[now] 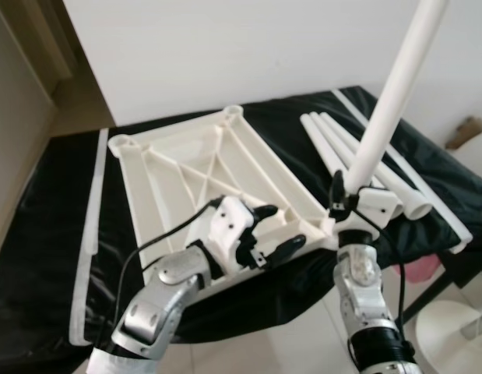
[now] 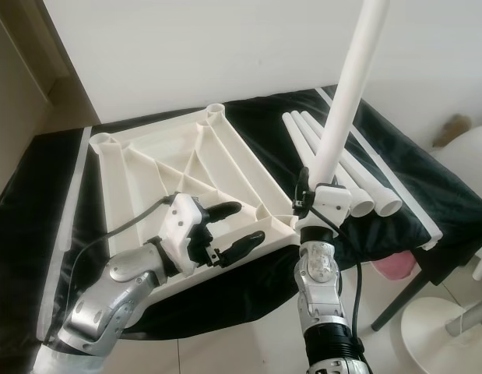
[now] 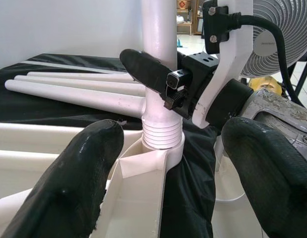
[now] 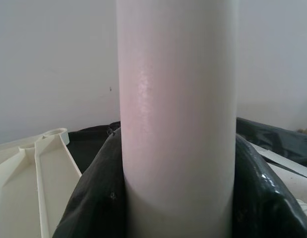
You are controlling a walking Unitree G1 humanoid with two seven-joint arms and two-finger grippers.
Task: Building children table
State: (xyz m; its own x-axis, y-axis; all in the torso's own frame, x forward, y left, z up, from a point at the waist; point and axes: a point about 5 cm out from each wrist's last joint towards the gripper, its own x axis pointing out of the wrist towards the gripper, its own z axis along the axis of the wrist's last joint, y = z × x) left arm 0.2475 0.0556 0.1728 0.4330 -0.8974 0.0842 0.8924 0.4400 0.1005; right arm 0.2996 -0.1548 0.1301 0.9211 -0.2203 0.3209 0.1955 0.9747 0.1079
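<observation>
A cream tabletop (image 1: 186,156) lies upside down on a black-covered surface (image 1: 61,234), ribs facing up. My right gripper (image 1: 346,188) is shut on a white table leg (image 1: 388,101) and holds it upright and slightly tilted over the tabletop's near right corner. In the left wrist view the leg's threaded end (image 3: 162,134) sits in the corner socket (image 3: 155,158). In the right wrist view the leg (image 4: 178,109) stands between the black fingers (image 4: 93,198). My left gripper (image 1: 278,230) is open over the tabletop's near edge, just left of that corner, holding nothing.
Three spare white legs (image 1: 365,160) lie side by side on the black cover right of the tabletop. The white round base of a fan and a pink object (image 1: 420,269) stand on the floor to the right. The fan (image 3: 277,29) stands beyond the corner.
</observation>
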